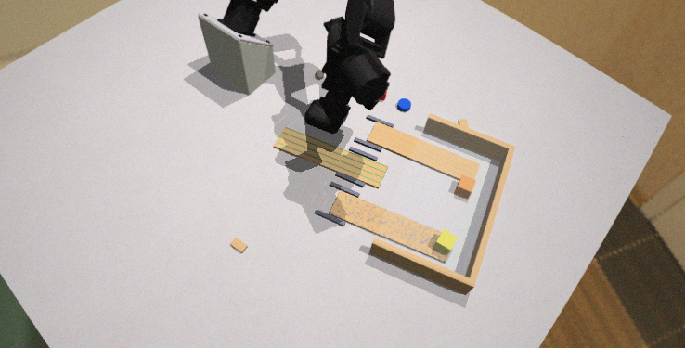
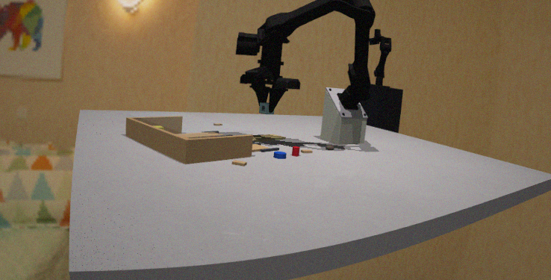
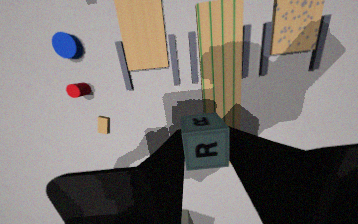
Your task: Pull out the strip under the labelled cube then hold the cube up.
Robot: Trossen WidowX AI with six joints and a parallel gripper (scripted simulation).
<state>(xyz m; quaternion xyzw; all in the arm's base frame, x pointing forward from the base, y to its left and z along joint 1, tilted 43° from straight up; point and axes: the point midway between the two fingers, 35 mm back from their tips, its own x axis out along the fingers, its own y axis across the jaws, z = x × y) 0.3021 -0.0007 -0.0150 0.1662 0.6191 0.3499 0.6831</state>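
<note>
My gripper (image 2: 266, 109) (image 3: 200, 132) is shut on the labelled cube (image 2: 264, 107) (image 3: 207, 149), a teal cube with a black letter R on its faces, and holds it well above the table. In the top view the arm hides the cube. The green-striped strip (image 1: 372, 171) (image 3: 222, 30) lies on the table below, its far end between the dark guide rails and the rest outside the tray. The plain strip (image 1: 416, 148) (image 3: 143, 35) and the speckled strip (image 1: 383, 221) (image 3: 295, 25) lie between their rails, reaching into the tray.
An orange cube (image 1: 465, 186) is at the plain strip's far end; a yellow cube (image 1: 445, 241) is on the speckled strip. The three-walled wooden tray (image 1: 491, 211) (image 2: 216, 147) stands around them. A blue disc (image 1: 404, 104) (image 3: 65, 45), a red cylinder (image 2: 295, 151) (image 3: 78, 90) and small wooden pieces lie outside.
</note>
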